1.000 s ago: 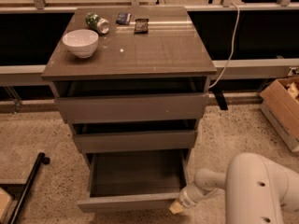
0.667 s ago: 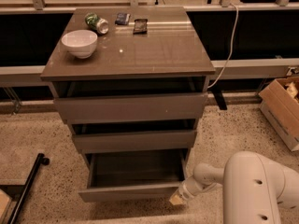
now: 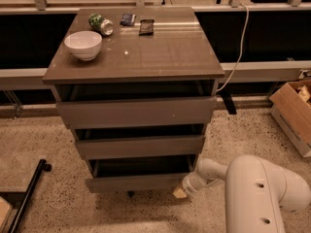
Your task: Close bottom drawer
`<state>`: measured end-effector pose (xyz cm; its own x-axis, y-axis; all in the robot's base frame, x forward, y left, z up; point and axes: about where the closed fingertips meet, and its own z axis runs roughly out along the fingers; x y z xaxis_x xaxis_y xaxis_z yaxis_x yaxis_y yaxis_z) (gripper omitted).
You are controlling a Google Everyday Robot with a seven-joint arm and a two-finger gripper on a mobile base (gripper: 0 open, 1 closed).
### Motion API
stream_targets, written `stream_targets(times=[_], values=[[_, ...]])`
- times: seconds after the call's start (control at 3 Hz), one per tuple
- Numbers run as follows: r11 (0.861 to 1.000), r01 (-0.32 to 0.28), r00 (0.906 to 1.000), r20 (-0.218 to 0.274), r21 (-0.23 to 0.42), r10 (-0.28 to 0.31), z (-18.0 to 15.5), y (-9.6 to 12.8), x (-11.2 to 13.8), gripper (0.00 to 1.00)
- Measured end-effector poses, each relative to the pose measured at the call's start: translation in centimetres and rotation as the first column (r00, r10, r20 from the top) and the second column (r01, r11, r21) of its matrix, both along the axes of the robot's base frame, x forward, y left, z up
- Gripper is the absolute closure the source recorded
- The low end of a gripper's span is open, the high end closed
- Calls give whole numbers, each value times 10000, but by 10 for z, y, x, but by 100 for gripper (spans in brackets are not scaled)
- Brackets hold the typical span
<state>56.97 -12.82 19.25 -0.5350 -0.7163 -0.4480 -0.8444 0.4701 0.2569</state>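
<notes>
Speckled flooring (image 3: 39, 130) lies under the gripper (image 3: 181, 192), low by the cabinet (image 3: 160, 52)'s right front corner; whether it is spread I cannot tell. Just left of it, the bottom drawer (image 3: 138, 182) runs crosswise, jutting slightly, so the push likely goes straight back.

The cabinet (image 3: 146, 57) has a smooth, glossy grey-brown top that catches pale glints, while its fronts, the bottom drawer (image 3: 138, 181) among them, look matt and flat like laminated board. At the back left of the cabinet's top sit a shiny white bowl (image 3: 83, 44) that looks ceramic and a green can (image 3: 100, 24) with a metallic sheen; the floor (image 3: 43, 140) around the cabinet is speckled, stone-like. The gripper (image 3: 181, 192), pale and matt, sits at the cabinet's lower right corner, on an arm (image 3: 257, 193) cased in smooth white plastic.
</notes>
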Motion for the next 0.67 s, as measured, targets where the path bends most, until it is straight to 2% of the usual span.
stream_targets(times=[0.33,0.67], values=[[9992,378,9971,670,-102,-371,-5,-4,17,100],[9962,823,9820,1726,-282,-763,-17,-13,54,100]])
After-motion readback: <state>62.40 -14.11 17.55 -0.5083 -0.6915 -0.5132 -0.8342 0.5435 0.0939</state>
